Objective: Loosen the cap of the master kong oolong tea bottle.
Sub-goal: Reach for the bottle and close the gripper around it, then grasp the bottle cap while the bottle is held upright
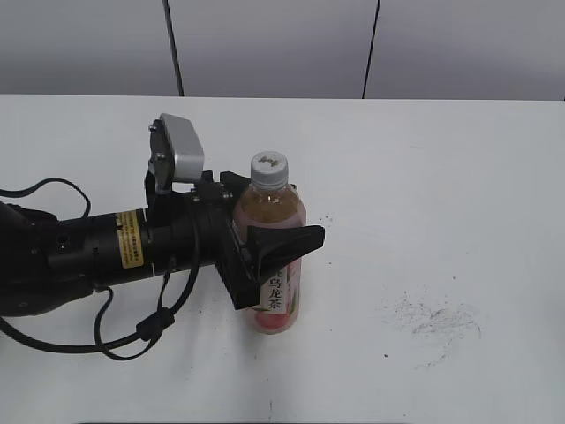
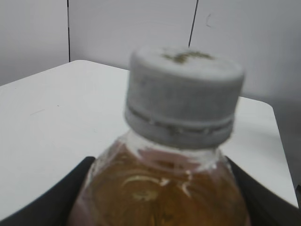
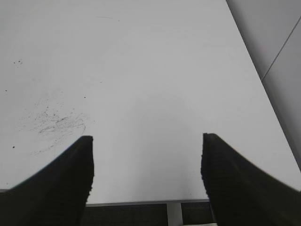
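Note:
The master kong oolong tea bottle stands upright on the white table, with amber tea and a pink label bearing a white strip of characters. Its white-grey cap sits on the neck. My left gripper reaches in from the left, and its black fingers press the bottle's body on both sides, below the shoulder. The left wrist view shows the cap close up above the bottle's shoulder, with a dark finger at each side of my left gripper. My right gripper is open and empty over bare table.
Dark scuff marks lie on the table right of the bottle; they also show in the right wrist view. The table's edge runs just below the right fingers. A grey panelled wall stands behind.

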`<state>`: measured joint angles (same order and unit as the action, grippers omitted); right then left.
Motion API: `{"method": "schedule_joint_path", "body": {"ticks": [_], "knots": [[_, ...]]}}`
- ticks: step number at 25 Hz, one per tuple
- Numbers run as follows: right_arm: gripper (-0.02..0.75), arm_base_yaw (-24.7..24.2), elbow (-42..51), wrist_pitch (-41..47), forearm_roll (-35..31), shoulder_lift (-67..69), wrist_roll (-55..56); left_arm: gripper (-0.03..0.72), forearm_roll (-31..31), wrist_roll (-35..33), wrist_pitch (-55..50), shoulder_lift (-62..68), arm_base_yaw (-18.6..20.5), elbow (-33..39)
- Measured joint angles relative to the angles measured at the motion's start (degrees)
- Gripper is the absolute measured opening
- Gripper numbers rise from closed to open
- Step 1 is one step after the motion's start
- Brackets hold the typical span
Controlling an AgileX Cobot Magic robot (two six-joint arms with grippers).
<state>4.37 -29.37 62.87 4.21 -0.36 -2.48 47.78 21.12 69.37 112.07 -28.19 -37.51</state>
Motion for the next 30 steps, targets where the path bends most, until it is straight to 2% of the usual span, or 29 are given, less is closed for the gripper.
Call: {"method": "schedule_joint_path", "body": {"ticks": [20,24,30], "knots": [[0.536,0.0,-0.49,-0.65,-0.78,1.39,-0.07,0.446,0.06,-0.07,0.1,0.0,0.0,0.0],[0.536,0.0,-4.39,-3.33,-5.83,10.92,-6.49,0.446,0.06,-0.07,0.1,0.0,0.0,0.0],[0.536,1.47,-14.61,-3.44,-17.51,31.21,-18.93,0.446,0.06,-0.09,0.12,0.0,0.0,0.0]]}}
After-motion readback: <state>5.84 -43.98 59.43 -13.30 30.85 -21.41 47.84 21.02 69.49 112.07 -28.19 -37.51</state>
